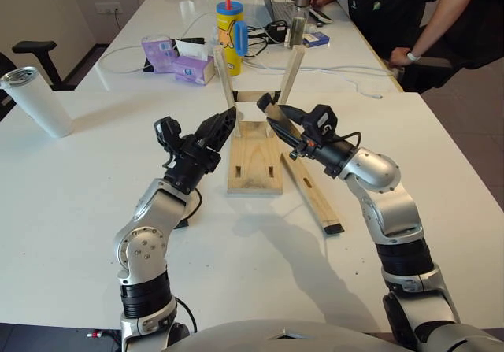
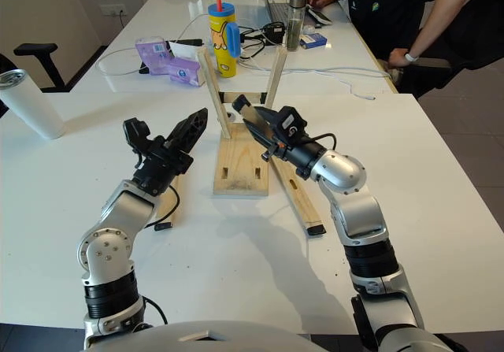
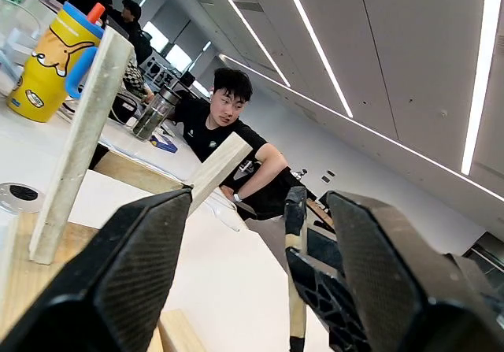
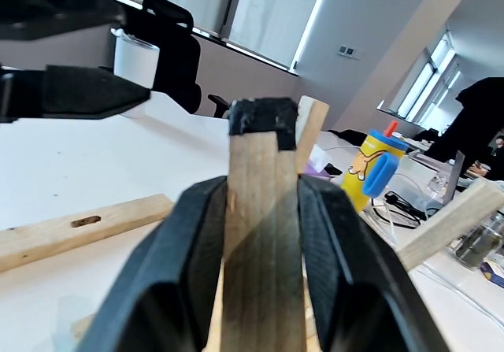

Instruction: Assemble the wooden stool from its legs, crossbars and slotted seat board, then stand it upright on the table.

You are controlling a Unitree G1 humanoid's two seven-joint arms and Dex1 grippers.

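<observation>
The slotted seat board (image 1: 254,163) lies flat at the table's middle. Two legs (image 1: 224,76) (image 1: 292,68) stand in its far end, joined by a crossbar (image 1: 252,96). My right gripper (image 1: 285,125) is shut on a short wooden crossbar (image 4: 264,210) with black ends (image 1: 264,100), held high above the board. Left of the board my left gripper (image 1: 223,124) hovers open, with nothing between its fingers (image 3: 142,273). A third leg (image 1: 313,188) lies on the table right of the board. Another slotted wooden piece (image 4: 79,227) lies on the left side.
A white tumbler (image 1: 35,100) stands at the far left. On the table beyond are a yellow cup (image 1: 229,33), purple tissue packs (image 1: 169,57), a bottle (image 1: 298,21) and cables. A person sits at the far right. The near half of the table (image 1: 260,281) is bare.
</observation>
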